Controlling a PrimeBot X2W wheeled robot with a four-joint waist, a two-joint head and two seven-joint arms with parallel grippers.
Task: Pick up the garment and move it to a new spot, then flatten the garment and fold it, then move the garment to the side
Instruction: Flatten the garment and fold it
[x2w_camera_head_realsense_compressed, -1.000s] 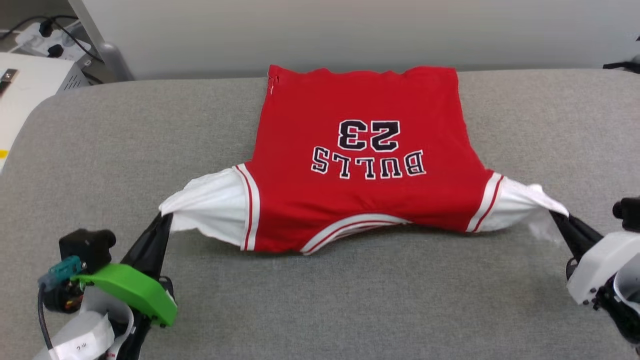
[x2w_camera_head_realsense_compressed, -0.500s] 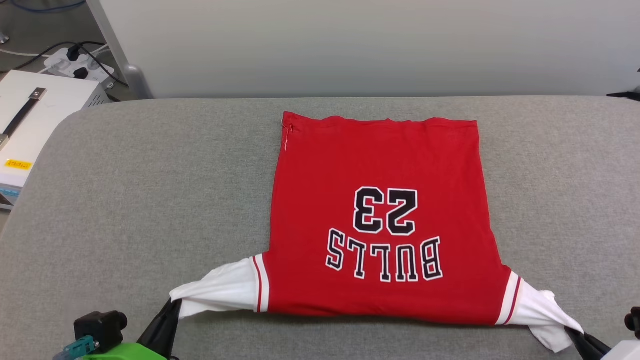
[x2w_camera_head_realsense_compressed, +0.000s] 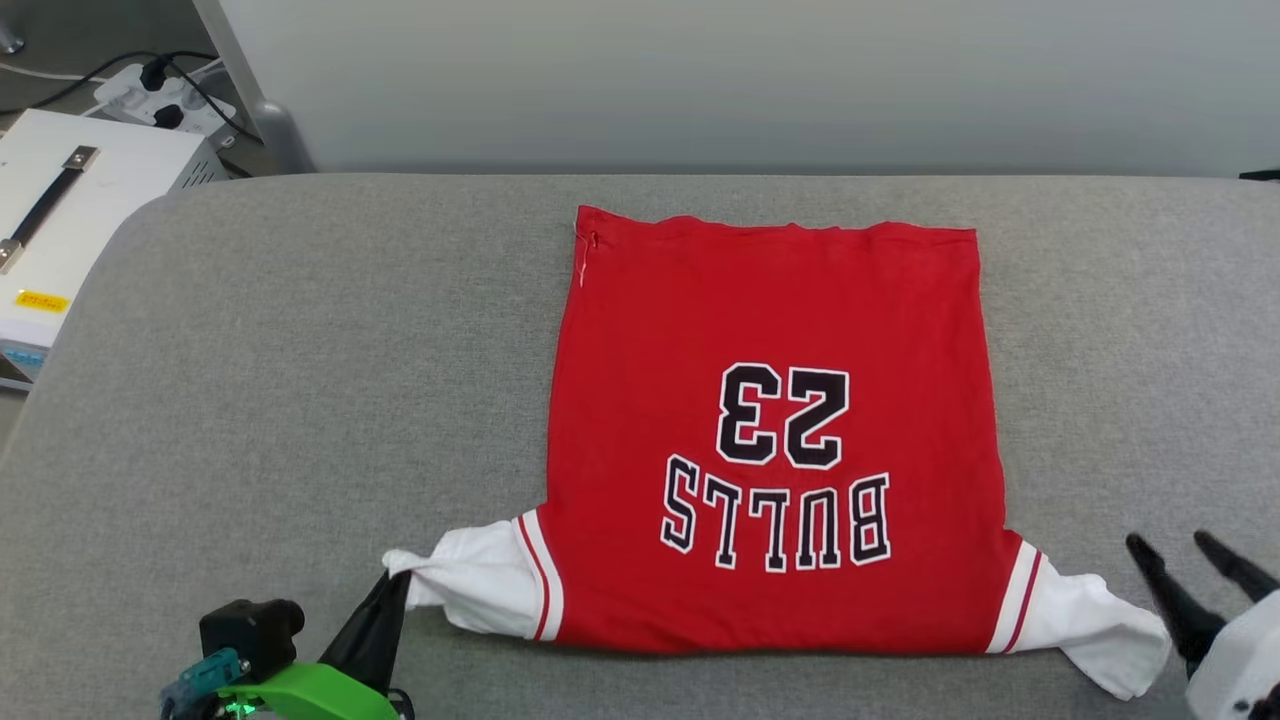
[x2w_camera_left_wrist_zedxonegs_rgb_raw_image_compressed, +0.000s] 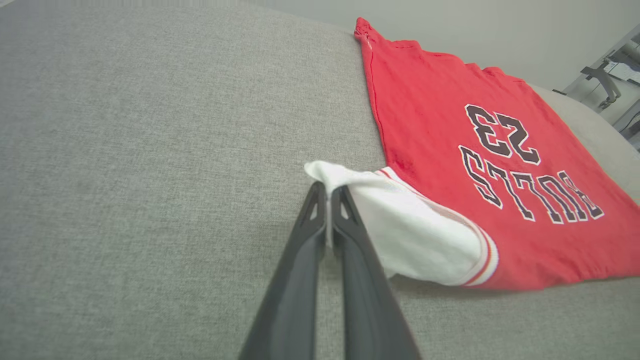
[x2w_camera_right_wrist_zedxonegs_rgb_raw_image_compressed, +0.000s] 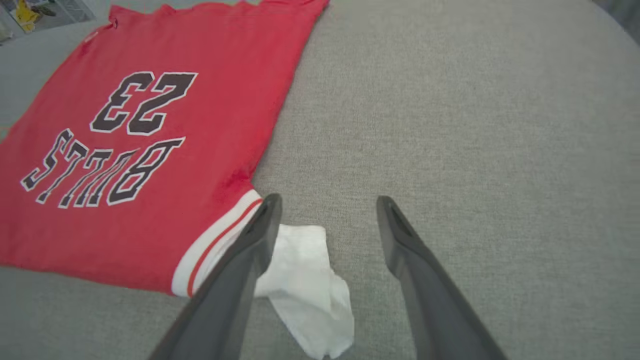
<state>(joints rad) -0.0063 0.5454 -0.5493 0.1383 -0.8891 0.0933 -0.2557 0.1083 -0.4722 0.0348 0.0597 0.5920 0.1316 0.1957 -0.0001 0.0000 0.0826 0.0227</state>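
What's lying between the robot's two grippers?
The garment lies flat between them, in the head view: the left gripper pinches one white sleeve, the right gripper stands open beside the other.

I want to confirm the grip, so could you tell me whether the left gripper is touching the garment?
Touching. The left wrist view shows the left gripper shut on the garment, its white sleeve tip pinched between the two fingers.

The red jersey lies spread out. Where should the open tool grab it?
Probably the crumpled tip of the white sleeve nearest the right tool. The garment itself lies flat on the grey cushion, hard to pinch, but this sleeve sticks out sideways with a bunched end. Come in low from the outer side, jaws straddling it.
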